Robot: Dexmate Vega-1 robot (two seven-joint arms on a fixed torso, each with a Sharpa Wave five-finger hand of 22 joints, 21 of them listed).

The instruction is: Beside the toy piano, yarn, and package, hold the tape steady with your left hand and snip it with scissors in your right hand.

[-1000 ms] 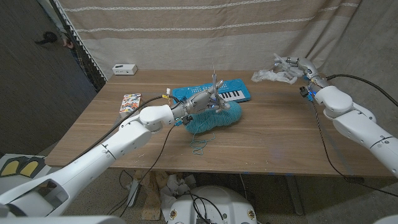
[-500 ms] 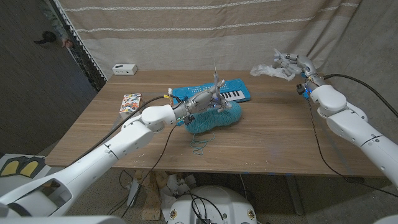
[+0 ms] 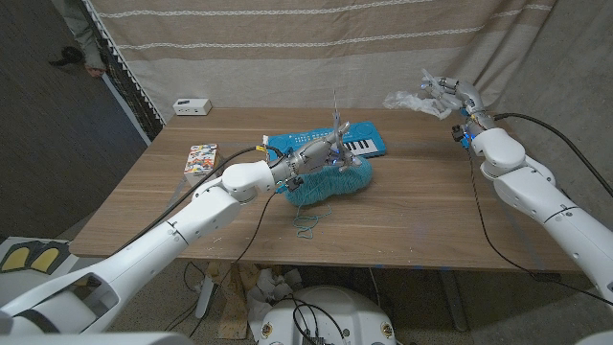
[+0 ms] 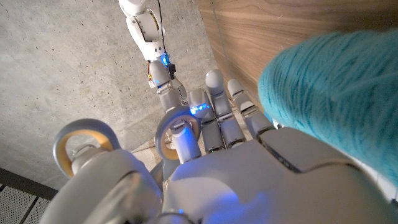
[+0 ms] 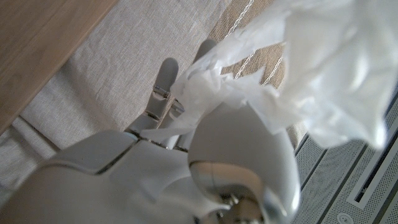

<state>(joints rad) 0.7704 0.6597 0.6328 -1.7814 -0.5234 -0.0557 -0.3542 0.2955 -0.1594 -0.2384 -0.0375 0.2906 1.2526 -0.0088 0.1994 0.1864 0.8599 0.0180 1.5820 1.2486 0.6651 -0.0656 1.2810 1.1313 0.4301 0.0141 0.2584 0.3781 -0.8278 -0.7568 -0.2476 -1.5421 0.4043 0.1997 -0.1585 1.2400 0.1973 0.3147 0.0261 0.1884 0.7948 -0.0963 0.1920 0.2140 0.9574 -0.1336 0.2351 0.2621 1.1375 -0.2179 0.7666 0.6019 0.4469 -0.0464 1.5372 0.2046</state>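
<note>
**Teal, white and wood grain**

The yarn [image 3: 330, 182] at frame centre is teal. The toy piano [image 3: 330, 145] behind it is bright blue with white and black keys. The package [image 3: 202, 158], left of centre, carries a multicoloured print. Upper right, the crumpled wrap [image 3: 414, 101] is translucent white. The table [image 3: 421, 211] is mid-brown wood; the curtain [image 3: 287, 48] is beige with pale stripes.

The yarn [image 3: 330, 182] lies under the left hand [image 3: 321, 151], with the toy piano [image 3: 356, 144] just behind it. The package [image 3: 201, 158] lies well to this hand's left. The right hand [image 3: 450, 94] is raised behind the table's [image 3: 431, 211] far right corner.
</note>
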